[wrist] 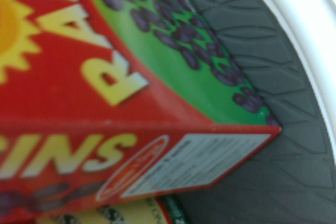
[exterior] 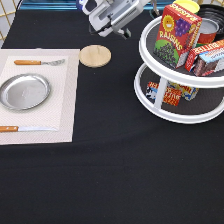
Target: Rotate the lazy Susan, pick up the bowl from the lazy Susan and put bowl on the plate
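Hand [exterior: 102, 22], open, hovers over black table [exterior: 110, 165] beside lazy Susan [exterior: 150, 92].

The red box [exterior: 176, 31] on the upper tier of the lazy Susan [exterior: 150, 70] carries the word "RAISINS" in yellow letters. In the wrist view the same box [wrist: 112, 125] shows only parts of that word. The box beside the raisins on the upper tier reads "BUTTER".

The gripper [exterior: 100, 25] hangs at the exterior view's top, about twelve o'clock, its arm slanting toward one o'clock.
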